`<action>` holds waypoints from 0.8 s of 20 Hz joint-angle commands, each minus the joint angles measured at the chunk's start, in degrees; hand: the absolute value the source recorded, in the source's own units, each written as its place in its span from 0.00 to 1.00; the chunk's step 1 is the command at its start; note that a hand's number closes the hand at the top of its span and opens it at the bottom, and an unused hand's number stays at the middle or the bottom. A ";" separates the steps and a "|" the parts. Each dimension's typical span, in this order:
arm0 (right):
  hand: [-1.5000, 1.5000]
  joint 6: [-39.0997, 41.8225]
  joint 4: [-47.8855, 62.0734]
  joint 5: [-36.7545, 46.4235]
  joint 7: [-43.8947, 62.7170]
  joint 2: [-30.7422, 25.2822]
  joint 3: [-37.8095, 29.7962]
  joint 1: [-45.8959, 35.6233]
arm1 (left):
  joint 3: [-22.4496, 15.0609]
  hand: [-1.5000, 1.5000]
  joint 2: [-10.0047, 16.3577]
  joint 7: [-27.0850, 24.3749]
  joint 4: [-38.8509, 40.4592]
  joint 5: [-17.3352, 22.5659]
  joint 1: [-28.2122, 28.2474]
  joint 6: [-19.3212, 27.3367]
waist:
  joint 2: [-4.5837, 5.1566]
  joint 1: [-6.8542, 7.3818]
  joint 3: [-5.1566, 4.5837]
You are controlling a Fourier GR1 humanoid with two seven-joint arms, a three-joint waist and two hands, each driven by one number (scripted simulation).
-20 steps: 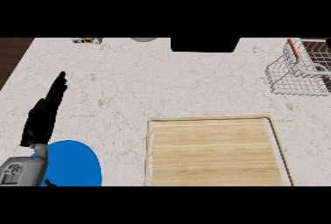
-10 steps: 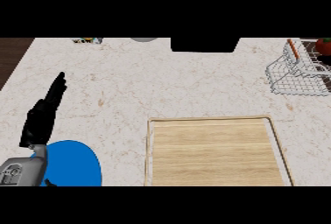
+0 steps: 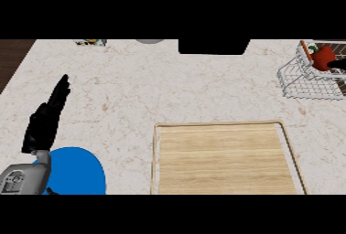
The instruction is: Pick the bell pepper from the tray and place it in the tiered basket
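One wooden tray (image 3: 226,160), one blue plate (image 3: 78,171), one wire basket (image 3: 307,87) and one red bell pepper (image 3: 323,55).

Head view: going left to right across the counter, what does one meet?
Black left hand → light wooden tray → white wire tiered basket, with the red bell pepper in it.

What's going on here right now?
The bell pepper sits in the wire tiered basket at the far right; the wooden tray holds nothing. The left hand rests open at the left, fingers straight, near a blue plate. A dark shape at the right edge beside the pepper may be the right hand; I cannot tell.
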 commanded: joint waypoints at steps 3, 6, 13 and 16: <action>0.00 -3.53 0.53 -4.38 -4.99 -1.22 -5.45 -0.71 | 0.93 0.50 -0.40 1.21 1.50 -0.18 -3.23 0.18 | 0.06 -0.26 0.00; 0.00 -2.15 -3.63 -5.15 -0.62 -3.47 -5.83 -1.42 | 0.22 0.50 -2.09 -2.15 2.41 -1.85 0.81 1.90 | -0.42 -1.00 -0.09; 0.00 8.48 -1.54 -11.68 4.35 -13.79 -12.50 1.70 | 2.38 0.50 0.38 0.11 0.34 -0.11 0.73 -0.66 | -0.59 -1.44 -0.07; 0.00 13.35 -0.39 -13.06 3.57 -17.59 -13.68 4.66 | 3.32 0.50 1.43 0.09 1.29 0.89 -0.99 -2.46 | -0.45 -1.48 -0.07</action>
